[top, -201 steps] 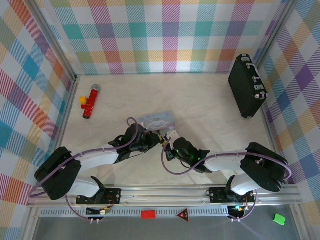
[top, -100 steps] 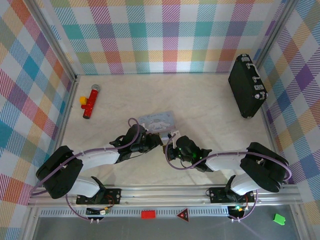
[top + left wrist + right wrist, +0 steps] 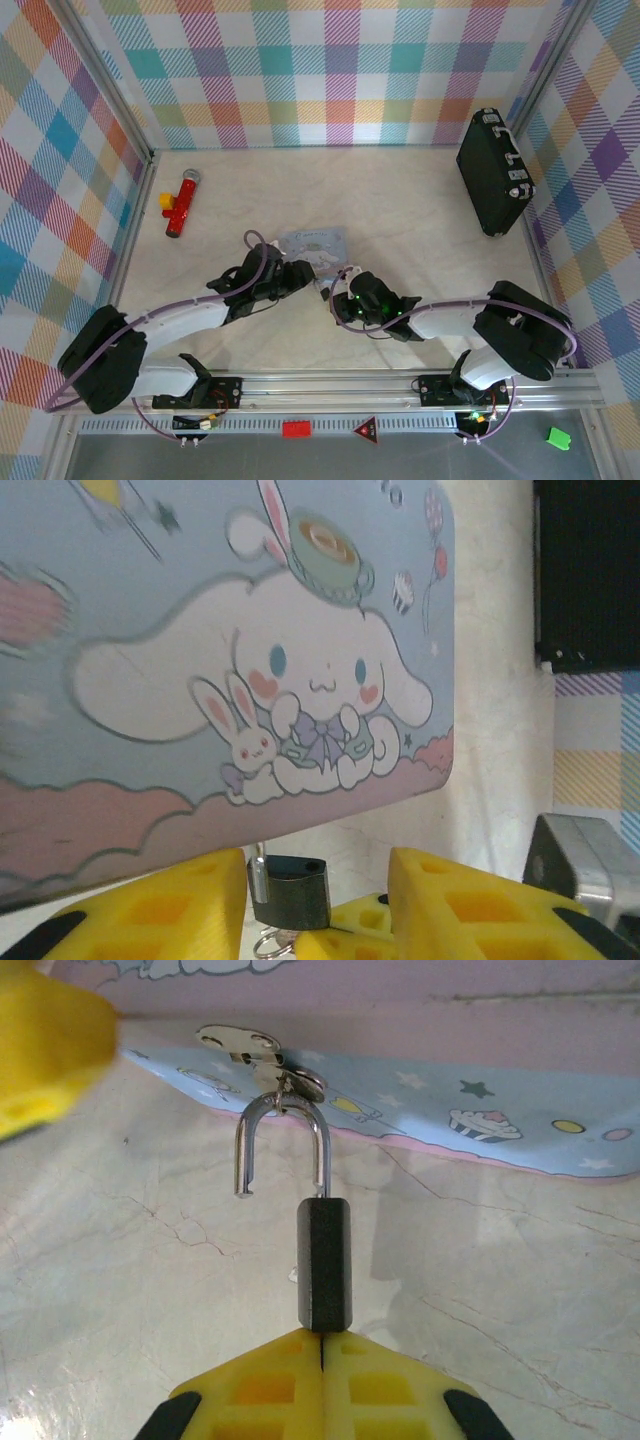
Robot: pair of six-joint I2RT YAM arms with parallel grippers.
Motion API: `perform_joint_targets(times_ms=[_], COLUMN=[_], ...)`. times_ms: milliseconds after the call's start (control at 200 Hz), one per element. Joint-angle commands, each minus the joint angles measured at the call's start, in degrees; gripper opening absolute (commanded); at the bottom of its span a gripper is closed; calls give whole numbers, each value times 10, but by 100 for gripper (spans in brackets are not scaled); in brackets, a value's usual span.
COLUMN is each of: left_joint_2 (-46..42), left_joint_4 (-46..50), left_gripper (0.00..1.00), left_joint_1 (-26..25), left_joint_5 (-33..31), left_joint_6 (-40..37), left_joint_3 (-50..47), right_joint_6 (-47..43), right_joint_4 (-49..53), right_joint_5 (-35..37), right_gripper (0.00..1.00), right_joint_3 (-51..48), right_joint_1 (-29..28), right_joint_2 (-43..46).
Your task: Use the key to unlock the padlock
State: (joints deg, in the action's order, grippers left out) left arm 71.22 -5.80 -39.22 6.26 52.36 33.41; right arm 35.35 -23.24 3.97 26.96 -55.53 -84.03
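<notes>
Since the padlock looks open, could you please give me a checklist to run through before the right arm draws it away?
1. Shackle sprung: ok, one leg hangs free of the padlock body.
2. Right claw grip: cannot tell, shut just below the body's lower end.
3. Left claw out of the way: ok, its fingers stand apart, clear of the padlock.
4. Padlock free of the tin: not ok, the shackle is hooked through the hasp loop.
5. Key accounted for: cannot tell. A small metal ring shows under the padlock, but I cannot make out the key.
</notes>
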Motion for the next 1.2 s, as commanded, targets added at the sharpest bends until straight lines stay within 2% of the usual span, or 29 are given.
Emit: perform_joint_targets(times_ms=[0, 135, 215, 305, 405, 535, 690, 965, 1190], left_joint_2=[-43, -30, -7, 29, 66, 111, 139, 147, 139], left_joint_4=[119, 211, 212, 211, 196, 181, 139, 129, 102], left_gripper=[44, 48, 50, 50, 50, 50, 49, 47, 46], left_joint_1=[16, 50, 74, 104, 118, 120, 120, 120, 121], left_joint_5=[-62, -96, -89, -51, -27, -11, 0, -48, -70], left_joint_6=[-76, -161, -196, -220, -233, -239, -221, -184, -153], left_joint_3=[49, 108, 124, 138, 151, 168, 156, 120, 73], right_joint_6=[9, 7, 6, 9, 11, 13, 30, 71, 68], right_joint_4=[7, 14, 17, 15, 8, 6, -24, -32, -37], right_joint_5=[-20, -24, -30, -44, -71, -110, -140, -148, -166], right_gripper=[9, 31, 36, 41, 45, 48, 51, 56, 57], right_joint_3=[15, 14, 13, 7, 2, 13, 26, 57, 87], right_joint_1=[5, 12, 20, 39, 69, 97, 102, 106, 96], right_joint_2=[-3, 8, 17, 28, 34, 16, -23, -93, -140])
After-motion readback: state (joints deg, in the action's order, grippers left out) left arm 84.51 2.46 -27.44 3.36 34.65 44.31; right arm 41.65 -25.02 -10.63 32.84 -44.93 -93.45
